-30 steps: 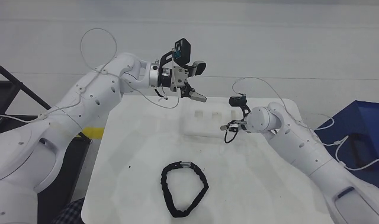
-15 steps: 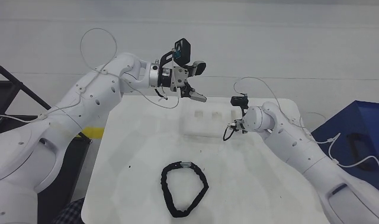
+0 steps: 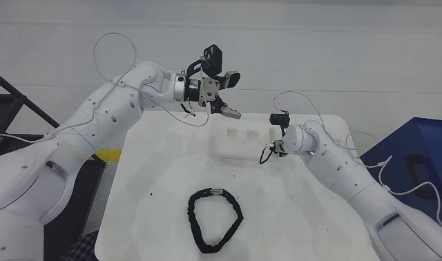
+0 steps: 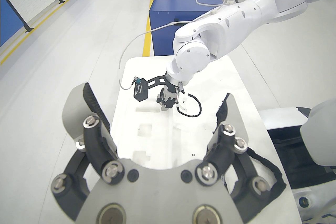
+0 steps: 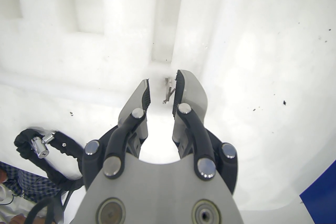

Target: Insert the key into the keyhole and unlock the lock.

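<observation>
From the top, the left gripper [image 3: 233, 95] hangs over the table's [image 3: 159, 192] far edge. Its fingers are wide apart and hold nothing. The right gripper [image 3: 269, 150] sits low by the white foam tray [image 3: 231, 149]. The chain lock [image 3: 215, 219] lies in a ring near the front.

From the left wrist, a finger hides part of the chain.

From the right wrist, the fingers have a small gap. The tiny key [image 5: 168, 93] lies between their tips, maybe touching one.
</observation>
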Robot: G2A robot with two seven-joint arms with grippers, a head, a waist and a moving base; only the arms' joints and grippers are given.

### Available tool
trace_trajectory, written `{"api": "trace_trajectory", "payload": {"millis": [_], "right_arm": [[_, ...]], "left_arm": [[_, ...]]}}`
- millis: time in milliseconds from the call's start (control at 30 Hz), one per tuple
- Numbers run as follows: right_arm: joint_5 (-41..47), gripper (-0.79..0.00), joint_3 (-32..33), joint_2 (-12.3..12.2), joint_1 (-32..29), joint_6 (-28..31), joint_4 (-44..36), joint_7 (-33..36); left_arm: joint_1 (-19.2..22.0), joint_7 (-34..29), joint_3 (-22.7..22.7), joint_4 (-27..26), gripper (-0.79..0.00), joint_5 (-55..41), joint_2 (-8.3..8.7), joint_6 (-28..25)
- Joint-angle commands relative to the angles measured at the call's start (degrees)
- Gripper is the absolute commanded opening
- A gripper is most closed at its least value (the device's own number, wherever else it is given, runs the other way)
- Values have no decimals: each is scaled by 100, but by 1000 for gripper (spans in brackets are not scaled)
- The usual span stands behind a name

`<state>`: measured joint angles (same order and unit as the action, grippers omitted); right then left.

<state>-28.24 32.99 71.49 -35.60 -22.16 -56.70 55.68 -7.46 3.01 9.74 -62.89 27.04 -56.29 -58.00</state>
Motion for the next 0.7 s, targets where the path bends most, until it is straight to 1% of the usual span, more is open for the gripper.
{"api": "trace_trajectory", "payload": {"millis": [0,100,167,200,433,667], "right_arm": [[-24,-631,-2,25,-4,-13,41,3],[-51,-708,6,57,-23,-47,106,-12],[-64,-733,19,77,-38,-66,148,-44],[-72,-785,28,87,-43,-74,170,-62],[-227,-785,73,136,-1,-114,159,-37],[-604,-785,232,56,50,-222,-227,274]], "left_arm": [[0,-2,0,0,0,-1,0,0],[0,-2,0,0,0,-1,0,0],[0,-2,0,0,0,-1,0,0],[0,-2,0,0,0,-1,0,0],[0,-2,0,0,0,-1,0,0],[0,-2,0,0,0,-1,0,0]]}}
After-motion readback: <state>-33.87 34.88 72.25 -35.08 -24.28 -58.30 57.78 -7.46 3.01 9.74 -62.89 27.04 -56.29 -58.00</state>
